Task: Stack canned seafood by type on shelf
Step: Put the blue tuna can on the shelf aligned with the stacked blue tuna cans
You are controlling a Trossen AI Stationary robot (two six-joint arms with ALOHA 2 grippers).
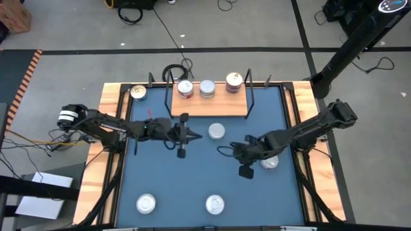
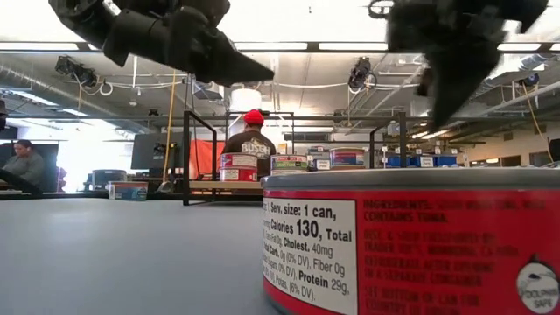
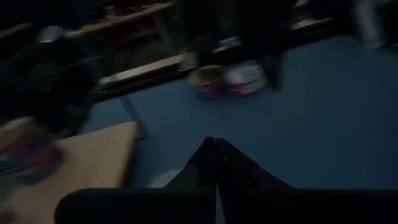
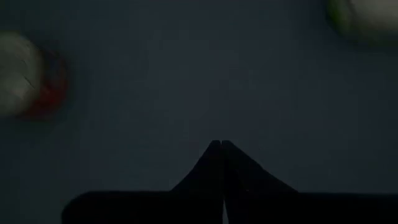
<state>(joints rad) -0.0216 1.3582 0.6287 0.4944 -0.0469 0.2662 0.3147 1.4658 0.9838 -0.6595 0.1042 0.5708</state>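
Open blue table [image 1: 192,176] fills the frame's centre and lower middle, while the shelf [image 1: 209,106] with three tins blocks the top, a lone tin [image 1: 217,131] sits just below it, and two tins [image 1: 146,204] [image 1: 214,205] guard the bottom edge.

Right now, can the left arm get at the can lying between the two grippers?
Probably yes: the left gripper, shut and empty, is beside the can, with bare blue table between them.
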